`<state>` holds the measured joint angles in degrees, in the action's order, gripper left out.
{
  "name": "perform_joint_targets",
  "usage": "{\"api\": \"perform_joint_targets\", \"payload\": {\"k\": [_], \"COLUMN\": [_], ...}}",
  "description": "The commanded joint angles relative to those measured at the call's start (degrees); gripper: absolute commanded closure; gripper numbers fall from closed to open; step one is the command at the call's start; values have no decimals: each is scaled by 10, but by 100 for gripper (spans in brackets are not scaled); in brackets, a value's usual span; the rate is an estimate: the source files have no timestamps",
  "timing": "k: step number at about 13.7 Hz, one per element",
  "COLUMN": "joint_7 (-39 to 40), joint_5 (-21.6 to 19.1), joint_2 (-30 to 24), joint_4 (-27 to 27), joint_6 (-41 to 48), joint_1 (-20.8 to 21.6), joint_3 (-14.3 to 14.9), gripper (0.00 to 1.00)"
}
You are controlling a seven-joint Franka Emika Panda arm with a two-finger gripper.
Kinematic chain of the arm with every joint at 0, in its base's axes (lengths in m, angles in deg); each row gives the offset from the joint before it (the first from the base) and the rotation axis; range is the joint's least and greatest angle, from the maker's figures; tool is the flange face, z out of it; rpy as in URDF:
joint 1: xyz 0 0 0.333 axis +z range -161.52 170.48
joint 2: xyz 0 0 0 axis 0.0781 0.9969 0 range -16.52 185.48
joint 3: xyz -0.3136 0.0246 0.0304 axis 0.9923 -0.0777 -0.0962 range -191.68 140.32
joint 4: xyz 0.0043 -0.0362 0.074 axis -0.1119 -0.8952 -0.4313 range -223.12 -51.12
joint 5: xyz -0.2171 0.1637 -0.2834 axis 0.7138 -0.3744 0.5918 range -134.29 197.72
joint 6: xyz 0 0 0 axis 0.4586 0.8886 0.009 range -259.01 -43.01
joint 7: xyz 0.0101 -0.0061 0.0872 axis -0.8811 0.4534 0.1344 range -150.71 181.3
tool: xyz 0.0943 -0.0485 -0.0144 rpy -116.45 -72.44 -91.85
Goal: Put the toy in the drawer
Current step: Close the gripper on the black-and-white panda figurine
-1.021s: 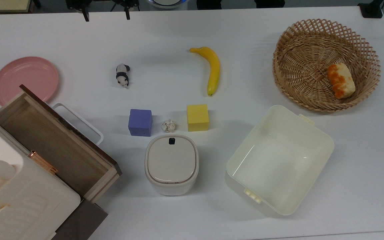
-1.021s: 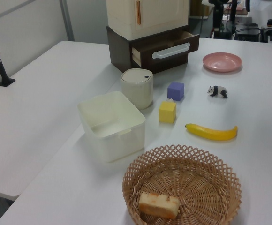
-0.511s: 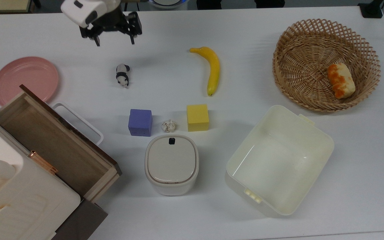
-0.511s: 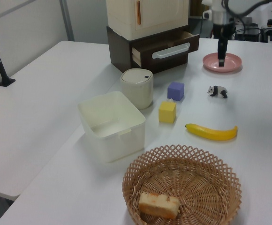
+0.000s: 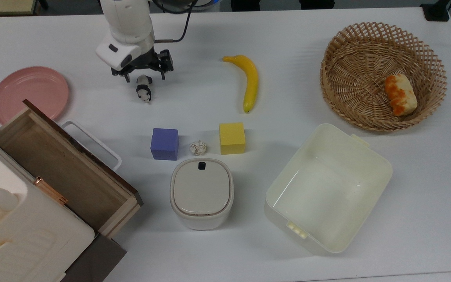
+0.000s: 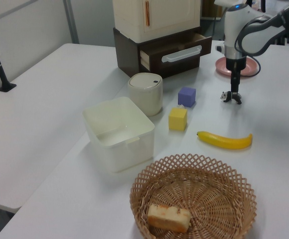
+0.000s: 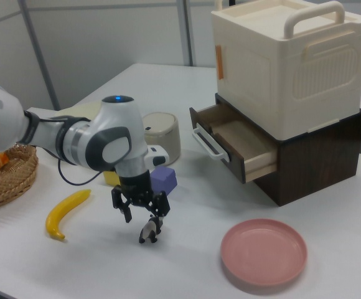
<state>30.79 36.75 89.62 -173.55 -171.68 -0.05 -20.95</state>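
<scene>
So my tool [image 5: 144, 74] has come down almost straight and now hangs right above the tiny black-and-white panda figurine [image 5: 143, 89], fingers spread either side, gripping nothing. The panda's still on the white desk [image 5: 194, 47], so I'd say the pick is next. The shallow wooden drawer with the white loop handle [image 5: 57, 164] sits pulled out, well apart from it. Nothing crowds the panda: the pink plate [image 5: 27, 92], purple foam cube [image 5: 165, 143] and yellow banana [image 5: 249, 80] are all clear.
</scene>
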Motion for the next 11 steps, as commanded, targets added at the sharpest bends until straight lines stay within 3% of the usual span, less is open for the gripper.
{"api": "perform_joint_targets", "payload": {"k": [1, 2, 5, 7, 11], "joint_7": [5, 5, 5, 5, 4], "joint_5": [8, 13, 21, 21, 21], "joint_2": [18, 20, 21, 20, 9], "joint_4": [-4, -4, -4, -2, 18], "joint_6": [-26, -26, -26, -25, -1], "joint_1": [-3, -3, -3, -4, -1], "joint_3": [0, 0, 0, 0, 0], "gripper": [19, 28, 70, 76, 76]}}
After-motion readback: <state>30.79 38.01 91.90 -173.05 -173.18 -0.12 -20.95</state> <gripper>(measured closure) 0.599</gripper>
